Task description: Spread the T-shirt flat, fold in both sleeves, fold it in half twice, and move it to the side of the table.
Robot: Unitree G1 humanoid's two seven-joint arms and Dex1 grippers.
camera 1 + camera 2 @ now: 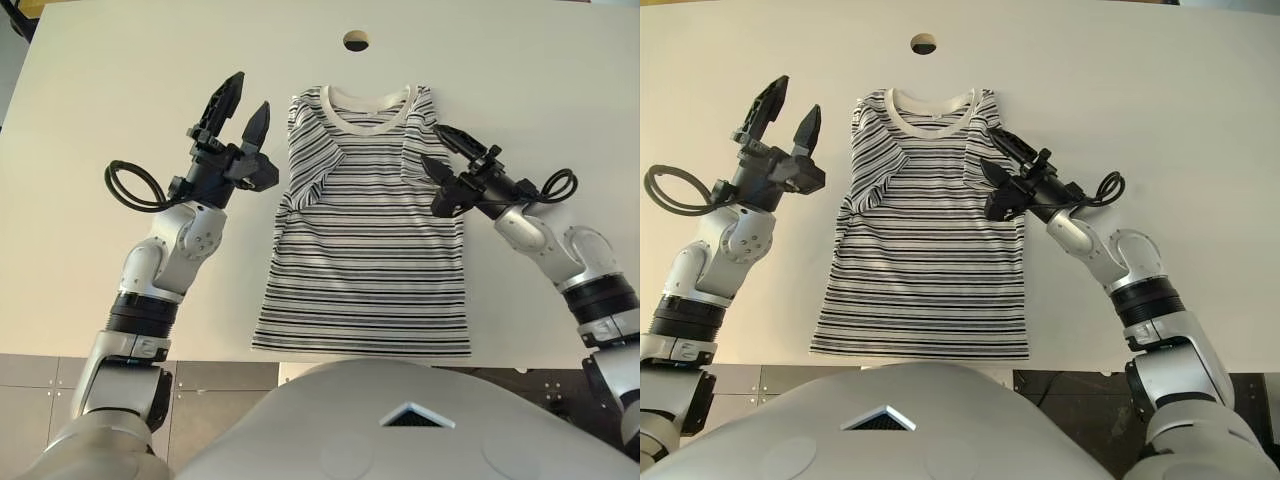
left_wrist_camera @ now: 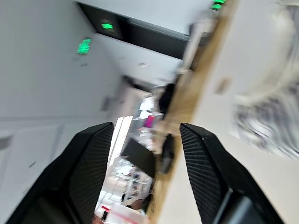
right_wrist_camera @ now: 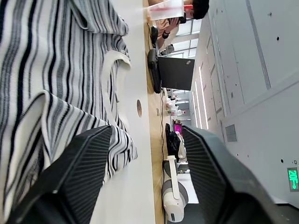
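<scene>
The striped T-shirt lies on the white table, collar toward the far side, with both sleeves folded in over the body. My left gripper is raised above the table just left of the shirt's shoulder, open with nothing between its fingers. My right gripper hovers over the folded-in right sleeve, open. In the right wrist view the striped T-shirt sits beneath that gripper's dark fingers.
A small round hole is in the table beyond the collar. Bare table surface stretches to the left and right of the shirt. The near table edge runs just below the hem.
</scene>
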